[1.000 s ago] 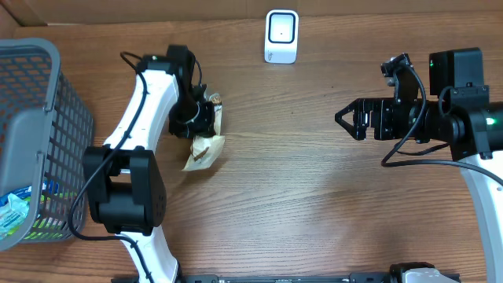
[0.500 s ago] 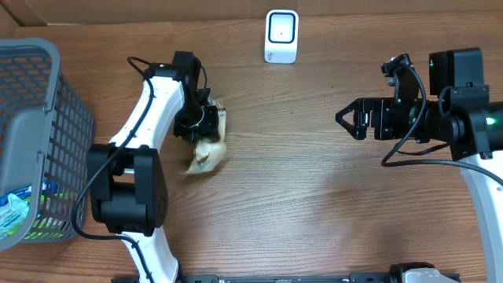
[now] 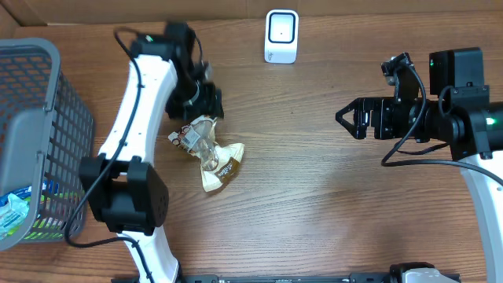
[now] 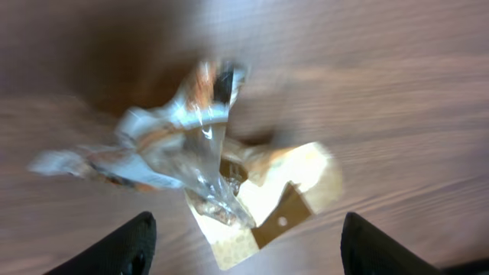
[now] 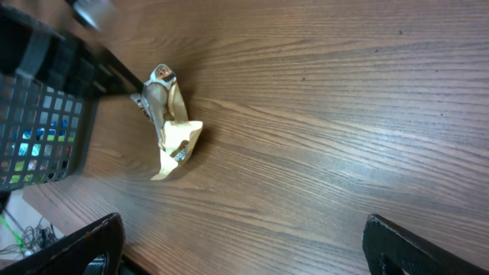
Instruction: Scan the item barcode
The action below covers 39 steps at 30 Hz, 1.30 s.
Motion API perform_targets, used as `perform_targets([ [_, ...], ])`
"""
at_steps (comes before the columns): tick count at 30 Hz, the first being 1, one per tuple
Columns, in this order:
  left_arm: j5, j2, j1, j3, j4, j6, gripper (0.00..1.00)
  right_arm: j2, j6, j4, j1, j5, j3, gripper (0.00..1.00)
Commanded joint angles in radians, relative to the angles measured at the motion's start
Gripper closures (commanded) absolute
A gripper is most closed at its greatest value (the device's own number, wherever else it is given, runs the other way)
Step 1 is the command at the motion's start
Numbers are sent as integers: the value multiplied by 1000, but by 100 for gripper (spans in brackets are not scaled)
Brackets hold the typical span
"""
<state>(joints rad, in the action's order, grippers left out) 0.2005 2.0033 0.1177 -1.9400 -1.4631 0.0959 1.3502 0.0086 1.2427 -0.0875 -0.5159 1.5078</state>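
Observation:
The item [image 3: 208,153], a crumpled clear and tan packet with a brown patch, lies loose on the wooden table left of centre. My left gripper [image 3: 206,102] hangs just above and behind it, open, nothing between its fingers. The left wrist view shows the packet [image 4: 210,164] blurred below the spread fingertips [image 4: 131,243] of the left gripper [image 4: 244,246]. A white scanner [image 3: 281,36] stands at the table's far edge. Off to the right my right gripper [image 3: 346,119] is open and empty. The right wrist view shows the packet [image 5: 171,130] far ahead of the right gripper [image 5: 244,244].
A grey mesh basket [image 3: 39,118] stands at the left edge with a blue packet [image 3: 16,206] inside. Its wall [image 5: 46,114] also shows in the right wrist view, beside the left arm [image 5: 92,53]. Bare wood lies between packet and right gripper.
My left gripper opened and let go of the packet, which dropped to the table and slid a little right and toward the front. The left arm rose and moved back. The right arm stayed still.

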Motion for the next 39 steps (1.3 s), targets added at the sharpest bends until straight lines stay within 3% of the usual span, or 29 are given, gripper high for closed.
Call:
perform_targets([
  [1,-1,-10,-25,-253,-77,-30,32,-14,2,-4,-7,2,30,0],
  [7,-86,-51,-90,-632,-227,-29,34,-14,2,-6,-7,3,30,0],
  [12,-131,-207,-215,-632,-227,-5,33,-14,2,-8,-7,2,30,0],
  [19,-186,-407,-558,-463,-227,53,34,-14,2,-7,-7,2,30,0],
  [25,-204,-429,-868,-269,-192,145,30,-14,2,-11,-7,2,30,0],
  [30,-204,-415,-970,-81,-57,203,27,-13,2,-27,-7,3,30,0],
  [39,-264,-368,-1015,228,185,256,20,-13,2,-29,-7,1,30,0],
])
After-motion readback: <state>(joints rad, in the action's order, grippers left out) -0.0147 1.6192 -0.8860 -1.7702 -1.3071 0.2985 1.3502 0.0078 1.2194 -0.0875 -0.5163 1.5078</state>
